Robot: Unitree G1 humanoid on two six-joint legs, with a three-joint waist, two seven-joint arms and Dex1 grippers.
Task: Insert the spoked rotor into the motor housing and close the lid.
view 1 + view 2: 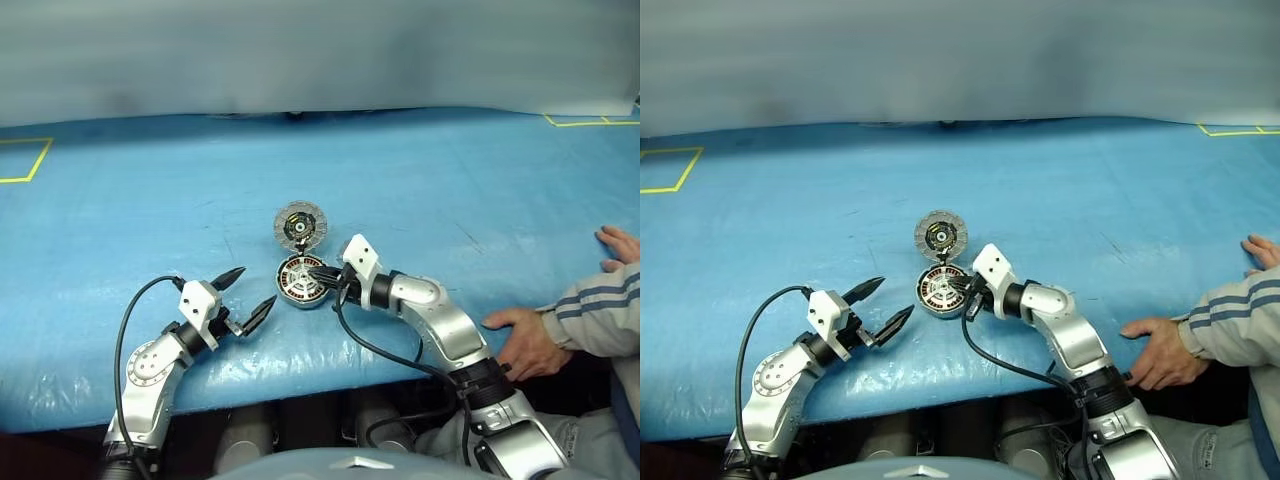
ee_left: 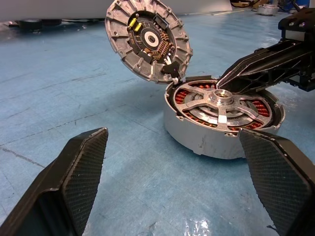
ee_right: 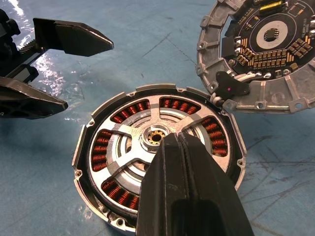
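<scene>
The motor housing (image 1: 301, 282) sat on the blue tabletop (image 1: 450, 200), just ahead of the robot and between its two arms. The spoked rotor (image 3: 157, 147) already lay inside it, flat, silver spokes and hub facing up, copper windings showing through the gaps. The lid (image 1: 300, 226) stood swung open on the housing's far edge, hinged there and tilted up and back, its inner face with the circuit parts turned toward the robot.

The right tool (image 3: 183, 140) had its two black fingers pressed together with nothing between them, their joined tips resting over the rotor just beside the hub, reaching in from the housing's right side. The left tool (image 1: 248, 295) hung with its jaws wide apart and empty, just left of the housing and pointing toward it, not touching it.

Judged from this, insertion looked done or nearly so, with the right tool possibly seating the rotor; closing remained. That move turned on the lid lying beyond the housing, away from both tools, its hinge axis running roughly left to right, so it would need to be tipped forward and down toward the robot. The right tool was the nearer.

A person's hand (image 1: 522, 340) rested on the tabletop's near edge to the right.
</scene>
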